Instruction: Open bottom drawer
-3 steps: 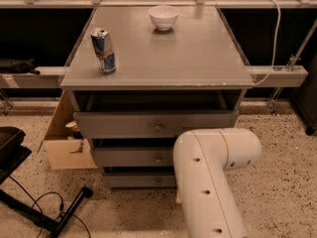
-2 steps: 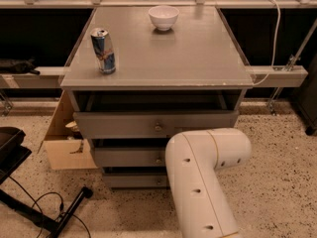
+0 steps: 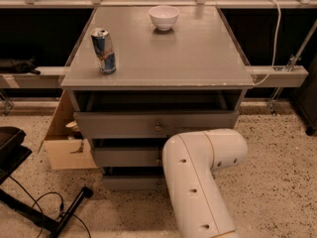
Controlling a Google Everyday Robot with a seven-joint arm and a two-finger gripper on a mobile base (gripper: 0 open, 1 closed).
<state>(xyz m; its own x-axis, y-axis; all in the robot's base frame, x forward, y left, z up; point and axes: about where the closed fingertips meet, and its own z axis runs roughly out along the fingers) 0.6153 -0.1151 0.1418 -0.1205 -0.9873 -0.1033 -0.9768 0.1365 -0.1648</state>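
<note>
1. Far left on the floor you have the black stand (image 3: 12,150) and its cables, same spot as a second ago.
2. The cardboard box (image 3: 67,148) is beside the cabinet's left side, flap up, unchanged.
3. The can (image 3: 103,50) is upright near the front-left of the cabinet top (image 3: 188,58) and has not moved.
4. The top drawer (image 3: 124,124) has its knob (image 3: 158,128) showing. The middle drawer (image 3: 126,156) is just below it, with its right end covered by the arm.
5. The bottom drawer (image 3: 131,182) is the lowest front, just above the floor. You see only its left part; its centre and right side are behind the arm.
6. The white bowl (image 3: 164,17) is at the back of the top, centre, unchanged.
7. The arm (image 3: 198,182) has moved, and the bottom drawer has slid out a little. The white elbow link has shifted left since a second ago and now covers more of the two lower drawer fronts.
8. The gripper is out of sight, somewhere behind that arm link near the lower drawers. You cannot tell if it is holding anything.
9. The white cable (image 3: 275,38) on the right hangs over the rail as before.
</note>
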